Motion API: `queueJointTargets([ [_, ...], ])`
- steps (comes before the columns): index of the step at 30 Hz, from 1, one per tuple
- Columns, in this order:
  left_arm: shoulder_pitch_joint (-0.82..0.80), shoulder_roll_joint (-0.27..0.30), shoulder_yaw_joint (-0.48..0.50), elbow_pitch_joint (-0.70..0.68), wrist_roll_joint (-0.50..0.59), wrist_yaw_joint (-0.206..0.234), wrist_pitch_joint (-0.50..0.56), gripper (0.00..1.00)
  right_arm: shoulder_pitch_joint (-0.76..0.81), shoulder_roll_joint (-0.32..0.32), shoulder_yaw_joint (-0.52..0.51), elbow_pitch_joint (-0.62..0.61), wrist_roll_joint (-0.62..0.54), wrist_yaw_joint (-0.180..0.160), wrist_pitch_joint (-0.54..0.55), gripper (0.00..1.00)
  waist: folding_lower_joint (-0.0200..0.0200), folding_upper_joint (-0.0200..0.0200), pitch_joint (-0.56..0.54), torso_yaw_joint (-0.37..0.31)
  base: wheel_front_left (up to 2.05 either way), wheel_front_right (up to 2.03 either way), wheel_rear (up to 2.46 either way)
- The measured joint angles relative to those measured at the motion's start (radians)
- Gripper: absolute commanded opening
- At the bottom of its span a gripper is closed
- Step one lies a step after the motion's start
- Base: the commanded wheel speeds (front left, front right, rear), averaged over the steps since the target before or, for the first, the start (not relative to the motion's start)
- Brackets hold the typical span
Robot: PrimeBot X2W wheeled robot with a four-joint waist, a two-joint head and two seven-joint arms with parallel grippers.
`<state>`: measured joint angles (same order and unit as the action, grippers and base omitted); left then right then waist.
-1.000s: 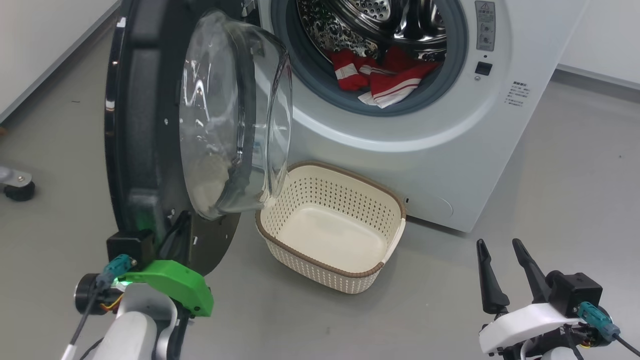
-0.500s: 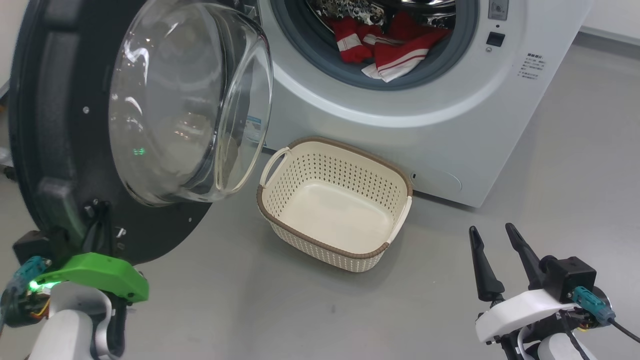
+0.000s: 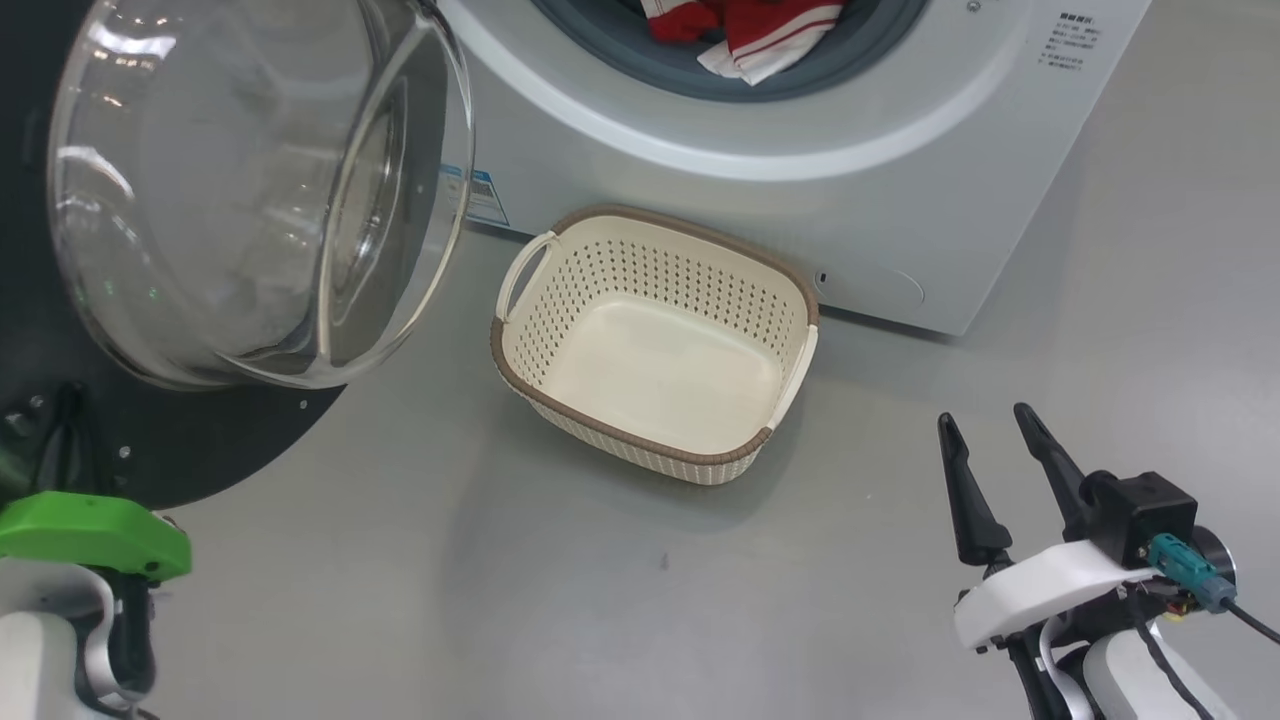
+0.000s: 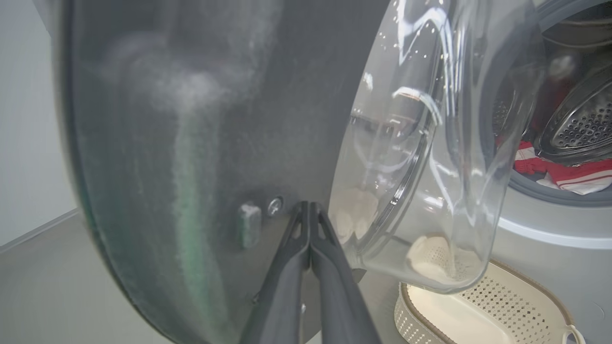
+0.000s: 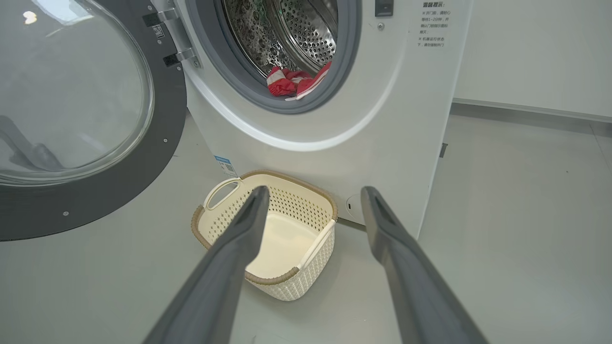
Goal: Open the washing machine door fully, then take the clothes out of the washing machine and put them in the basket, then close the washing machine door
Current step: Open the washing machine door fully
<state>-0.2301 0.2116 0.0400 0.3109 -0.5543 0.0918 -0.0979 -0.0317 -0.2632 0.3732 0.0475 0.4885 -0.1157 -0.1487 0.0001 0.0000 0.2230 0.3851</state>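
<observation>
Washing machine (image 5: 382, 119): white front-loader, port open. Washing machine door (image 3: 250, 190) swung wide to the left, its glass bowl bulging out above the floor. Basket (image 3: 650, 370) on the floor just before the machine, below the port. Clothes (image 3: 750, 25), red with white stripes, heaped in the drum at the seal's lower lip. Left gripper (image 4: 309, 210): fingers pinched together, tips at the door's inner face beside the bowl. Right gripper (image 3: 983, 425): fingers spread wide, over bare floor, right of the basket.

We see a smooth, matt grey floor (image 3: 600, 610) with soft shadows and one small dark speck (image 3: 663, 562). In the right wrist view a plain white wall (image 5: 530, 52) meets it along a grey skirting (image 5: 526, 110). Another pale wall (image 4: 24, 134) shows in the left wrist view. The light is even and diffuse.
</observation>
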Motion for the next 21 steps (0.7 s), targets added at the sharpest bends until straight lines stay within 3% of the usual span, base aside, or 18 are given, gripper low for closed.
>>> queueJointTargets([
  [21,-0.117,0.095,0.204,0.081,-0.093,0.009,-0.04,0.0,-0.064,-0.057,-0.032,-0.047,-0.035,-0.001,0.047,1.0,0.0,0.0,0.175,-0.041,0.0,0.0,0.0],
])
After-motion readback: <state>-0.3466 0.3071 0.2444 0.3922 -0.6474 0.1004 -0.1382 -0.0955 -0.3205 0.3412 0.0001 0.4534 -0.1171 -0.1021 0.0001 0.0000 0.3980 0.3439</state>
